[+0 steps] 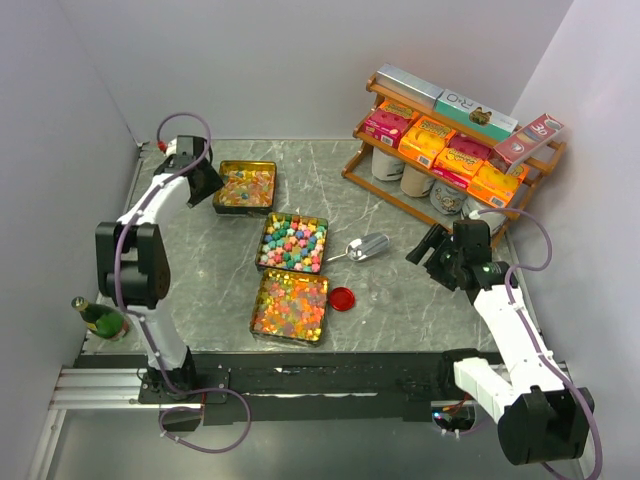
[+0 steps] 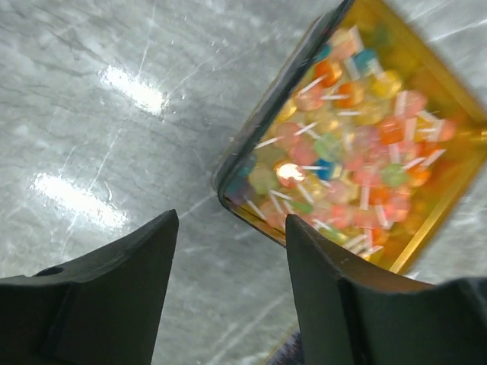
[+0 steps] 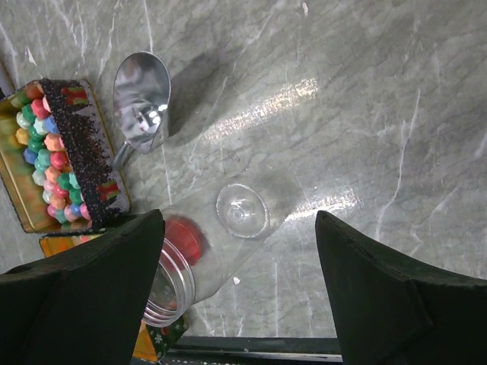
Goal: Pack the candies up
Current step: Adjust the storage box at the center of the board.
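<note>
**Both Grippers Open, Candies in Tin**

The left gripper (image 2: pixel 232 220) has its fingers partly apart, holding nothing. The candies (image 2: pixel 342 144) fill a gold tin (image 2: pixel 251 144) just ahead, right of the fingers. The right gripper (image 3: pixel 240 220) spreads wide, gripping nothing, with a clear jar (image 3: pixel 213 243) (standing upright) between its fingers.

White links, black joints on left arm (image 1: pixel 150 207), right arm (image 1: pixel 510 325); mauve cables (image 1: pixel 185 116); black wedge-shaped claw fingers (image 2: pixel 114 296).
</note>
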{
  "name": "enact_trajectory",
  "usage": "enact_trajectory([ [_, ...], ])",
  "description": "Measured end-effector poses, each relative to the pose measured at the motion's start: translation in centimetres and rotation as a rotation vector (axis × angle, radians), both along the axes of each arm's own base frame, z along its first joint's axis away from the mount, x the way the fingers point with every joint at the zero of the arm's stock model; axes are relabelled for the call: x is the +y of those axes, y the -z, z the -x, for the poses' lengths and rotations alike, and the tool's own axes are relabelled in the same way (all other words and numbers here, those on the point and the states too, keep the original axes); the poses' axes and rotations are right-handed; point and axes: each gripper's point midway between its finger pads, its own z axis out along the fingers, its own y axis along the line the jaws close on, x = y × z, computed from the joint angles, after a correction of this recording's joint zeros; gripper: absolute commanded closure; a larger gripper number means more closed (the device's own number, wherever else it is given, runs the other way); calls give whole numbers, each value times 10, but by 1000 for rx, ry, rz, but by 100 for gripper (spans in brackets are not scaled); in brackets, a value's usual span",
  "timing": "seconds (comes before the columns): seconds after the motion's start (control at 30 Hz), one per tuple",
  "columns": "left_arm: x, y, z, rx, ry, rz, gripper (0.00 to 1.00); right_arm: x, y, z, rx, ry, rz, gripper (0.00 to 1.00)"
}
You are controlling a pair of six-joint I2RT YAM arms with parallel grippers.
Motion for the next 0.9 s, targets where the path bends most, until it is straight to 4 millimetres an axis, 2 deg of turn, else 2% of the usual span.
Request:
enact_trajectory([
  [0.13, 4, 27, -5, 56, 36, -7, 41, 1, 0, 0, 2, -2, -2, 14],
  [0.33, 9, 60, -19, 100, 81, 4, 59, 0, 5, 0, 23, -4, 2, 17],
  [0.47, 1, 67, -26, 98, 142, 17, 78, 0, 8, 0, 35, -8, 6, 21],
  [0.67, -8, 68, -34, 85, 237, 19, 87, 0, 8, 0, 34, -12, 7, 21],
  [0.9, -25, 67, -40, 43, 351, 45, 91, 1, 12, 0, 48, -15, 6, 22],
])
